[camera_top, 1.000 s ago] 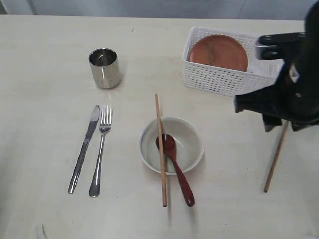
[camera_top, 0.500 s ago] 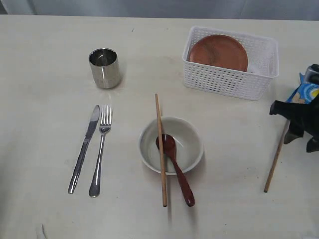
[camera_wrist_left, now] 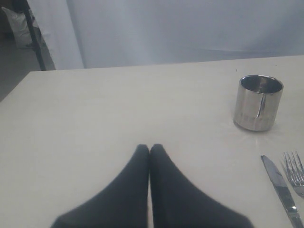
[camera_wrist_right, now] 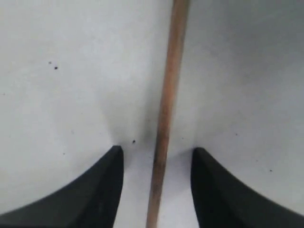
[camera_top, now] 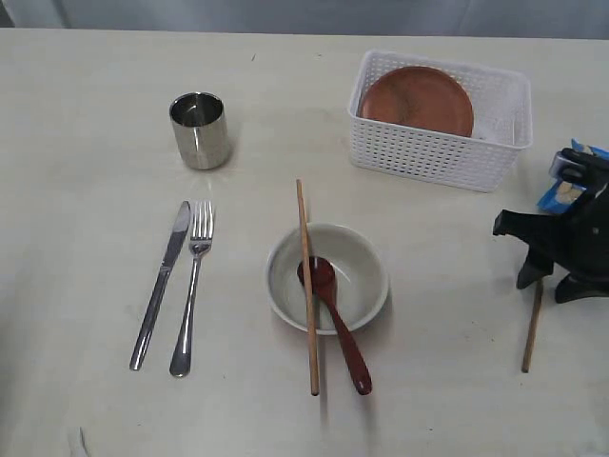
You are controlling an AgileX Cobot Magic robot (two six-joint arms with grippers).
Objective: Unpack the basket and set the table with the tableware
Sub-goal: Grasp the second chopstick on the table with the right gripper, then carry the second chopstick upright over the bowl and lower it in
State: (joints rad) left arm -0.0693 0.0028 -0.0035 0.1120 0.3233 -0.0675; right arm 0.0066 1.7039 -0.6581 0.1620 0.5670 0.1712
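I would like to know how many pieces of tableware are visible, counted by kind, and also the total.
Cup: 1
Knife: 1
Fork: 1
Spoon: 1
Bowl: 1
Plate: 1
Chopsticks: 2, one across the bowl, one far right
Total: 8

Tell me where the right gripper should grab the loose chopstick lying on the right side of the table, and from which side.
Take the chopstick across its thin shaft, near the middle, under the right gripper, coming straight down from above. It lies flat on the table, so only its two long sides offer a grip, and the open fingers straddle it there.
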